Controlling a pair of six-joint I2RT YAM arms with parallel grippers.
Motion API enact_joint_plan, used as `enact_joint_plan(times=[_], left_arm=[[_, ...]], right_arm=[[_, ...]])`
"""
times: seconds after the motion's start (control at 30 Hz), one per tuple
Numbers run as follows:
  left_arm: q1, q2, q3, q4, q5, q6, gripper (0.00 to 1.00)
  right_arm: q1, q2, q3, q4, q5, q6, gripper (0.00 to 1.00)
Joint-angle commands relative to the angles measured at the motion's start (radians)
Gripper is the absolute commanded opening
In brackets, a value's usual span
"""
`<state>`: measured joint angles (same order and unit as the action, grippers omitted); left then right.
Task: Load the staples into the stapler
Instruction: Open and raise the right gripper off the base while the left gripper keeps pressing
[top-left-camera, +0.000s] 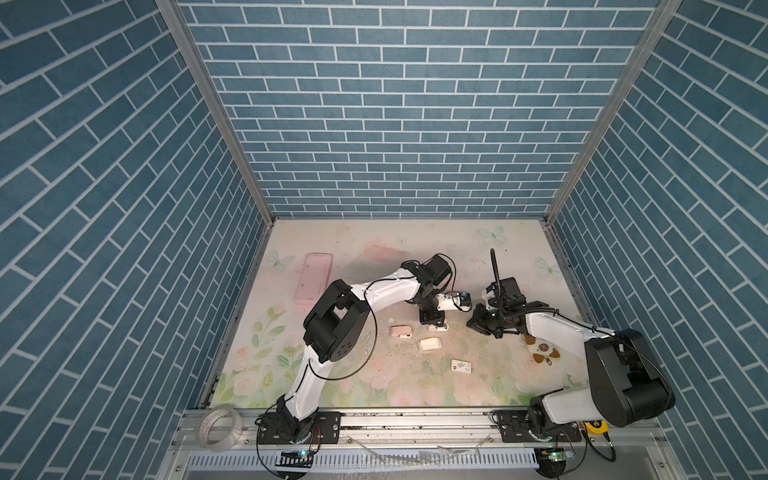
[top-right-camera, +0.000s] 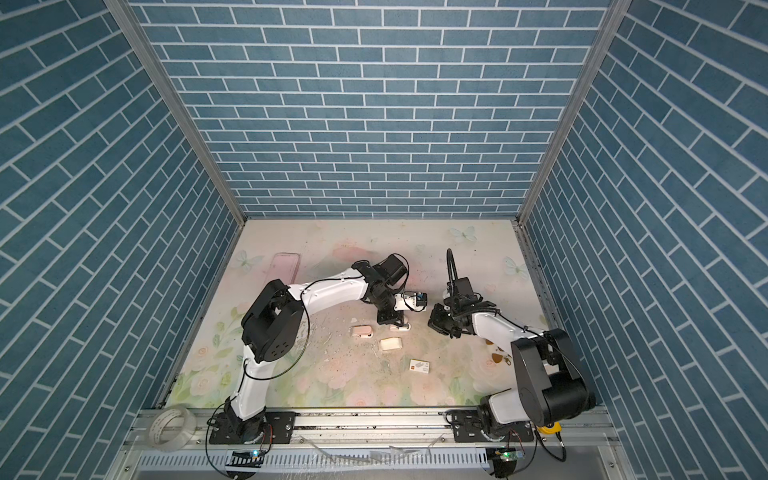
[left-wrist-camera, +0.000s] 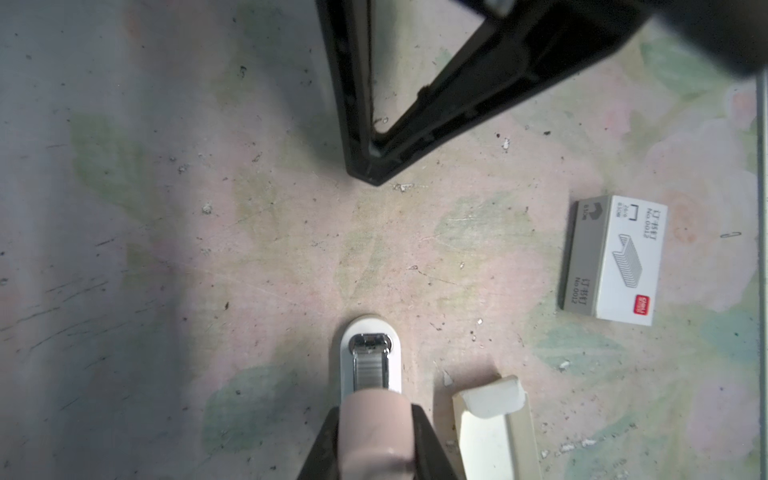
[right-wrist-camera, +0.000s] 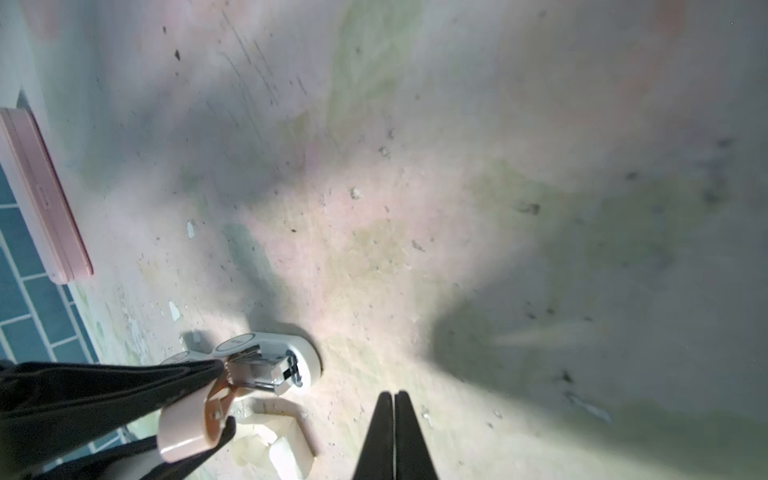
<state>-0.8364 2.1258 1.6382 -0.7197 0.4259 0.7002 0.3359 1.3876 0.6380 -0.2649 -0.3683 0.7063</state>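
Note:
The stapler (left-wrist-camera: 370, 332) lies hinged open on the mat, its white base and metal channel facing up. My left gripper (left-wrist-camera: 376, 411) is shut on its pink top cover (left-wrist-camera: 374, 444), also seen from the right wrist (right-wrist-camera: 187, 428). A ribbed grey strip (left-wrist-camera: 371, 370) that looks like staples sits in the channel. The cream-white tray (top-left-camera: 429, 343) (left-wrist-camera: 494, 428) lies right beside the stapler; no grey strips show in it. My right gripper (right-wrist-camera: 394, 399) is shut and empty, hovering just right of the stapler in both top views (top-left-camera: 471, 322) (top-right-camera: 432, 322).
A white card sleeve with a red mark (top-left-camera: 461, 366) (left-wrist-camera: 615, 259) lies nearer the front. A small pink and white object (top-left-camera: 401, 331) sits left of the tray. A pink case (top-left-camera: 313, 276) lies at the back left. A tape roll (top-left-camera: 219, 427) rests on the front rail.

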Motion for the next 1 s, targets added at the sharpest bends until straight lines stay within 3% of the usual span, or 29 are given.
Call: enact_joint_plan(times=[0.0,0.2,0.43,0.97], left_arm=[[-0.036,0.066,0.009,-0.053,0.001,0.022,0.12],[-0.053,0.109,0.047,-0.093,-0.036,0.027,0.10],[-0.067,0.174,0.136,-0.173,-0.067,0.030,0.10],[-0.119,0.294,0.277,-0.350,-0.219,0.032,0.07]], right_arm=[[-0.013,-0.077,-0.016,-0.140,0.109,-0.005,0.05],[-0.021,-0.227,-0.026,-0.276,0.198,-0.002,0.05],[-0.024,-0.374,-0.044,-0.369,0.215,0.001,0.05],[-0.025,-0.491,-0.063,-0.428,0.187,-0.013,0.04]])
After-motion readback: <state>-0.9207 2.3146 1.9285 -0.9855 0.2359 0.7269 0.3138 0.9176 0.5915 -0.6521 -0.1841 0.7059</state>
